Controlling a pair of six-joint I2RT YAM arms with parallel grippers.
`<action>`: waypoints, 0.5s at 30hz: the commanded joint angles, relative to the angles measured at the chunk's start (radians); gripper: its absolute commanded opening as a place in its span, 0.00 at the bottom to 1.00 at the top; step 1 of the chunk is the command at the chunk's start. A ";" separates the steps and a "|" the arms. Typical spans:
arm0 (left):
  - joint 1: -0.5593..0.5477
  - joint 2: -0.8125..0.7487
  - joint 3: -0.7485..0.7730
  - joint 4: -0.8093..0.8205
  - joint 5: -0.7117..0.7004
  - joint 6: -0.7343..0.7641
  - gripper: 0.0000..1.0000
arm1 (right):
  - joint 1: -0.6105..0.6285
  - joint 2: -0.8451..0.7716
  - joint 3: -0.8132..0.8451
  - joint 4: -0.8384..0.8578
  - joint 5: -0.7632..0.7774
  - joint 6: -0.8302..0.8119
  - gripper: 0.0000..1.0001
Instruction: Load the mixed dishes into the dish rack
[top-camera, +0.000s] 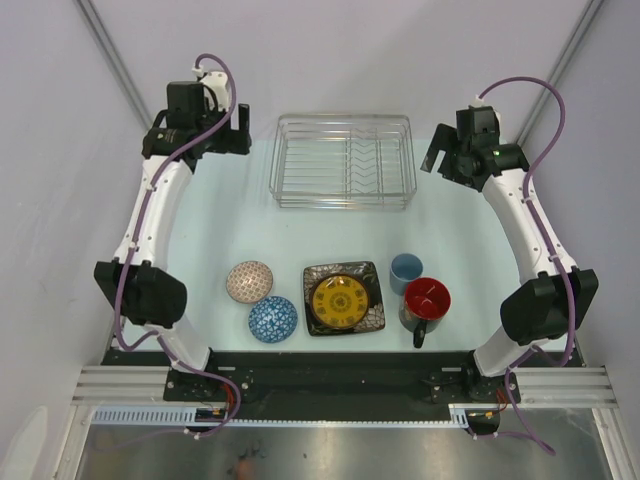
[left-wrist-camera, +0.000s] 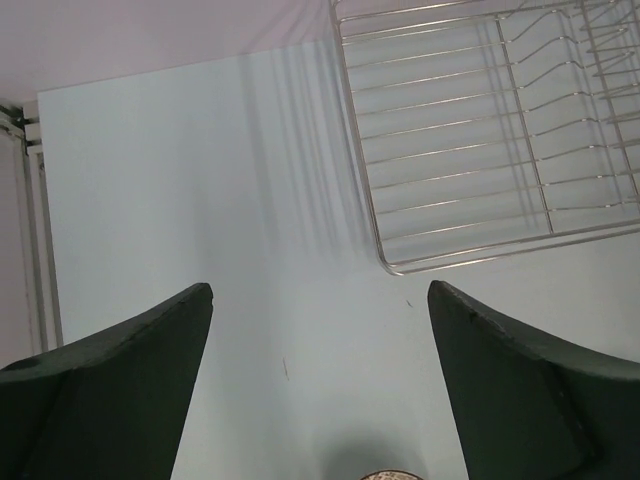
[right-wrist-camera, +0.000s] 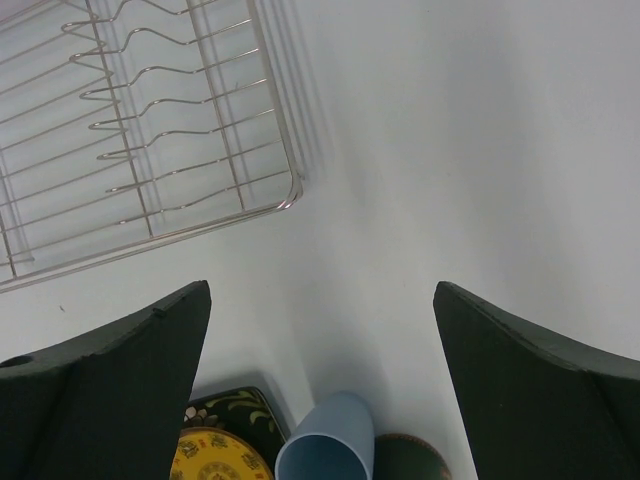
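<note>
Left hand (top-camera: 238, 130) moving high at the far-left of the counter (top-camera: 230, 225), just beside the left end of the dish rack (top-camera: 340, 204). Fingers wide apart, gripping nothing. Right hand (top-camera: 437, 155) parked at the rack's right end, also spread wide, holding nothing. Left arm (top-camera: 160, 205) and right arm (top-camera: 522, 215) both arch up from the near-edge bases, elbows out, wrists tipped down toward the counter. Rack sits far-centre. All six dishes on the counter near me, well apart from the rack: pinkish-beige bowl (top-camera: 250, 281), blue bowl (top-camera: 272, 319) just beside it, square plate (top-camera: 344, 298) with a yellow round dish on it, light-blue cup (top-camera: 406, 272), mug (top-camera: 426, 303) red inside up, close against the cup.
</note>
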 joint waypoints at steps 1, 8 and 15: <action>-0.015 0.042 0.055 0.097 -0.032 0.006 0.96 | -0.004 -0.014 0.023 0.016 0.013 0.015 1.00; -0.025 0.291 0.291 0.102 0.011 -0.008 0.95 | -0.001 0.042 0.032 0.098 0.038 0.015 1.00; -0.036 0.414 0.273 0.163 0.058 -0.017 0.87 | 0.013 0.180 0.087 0.195 0.030 0.013 0.98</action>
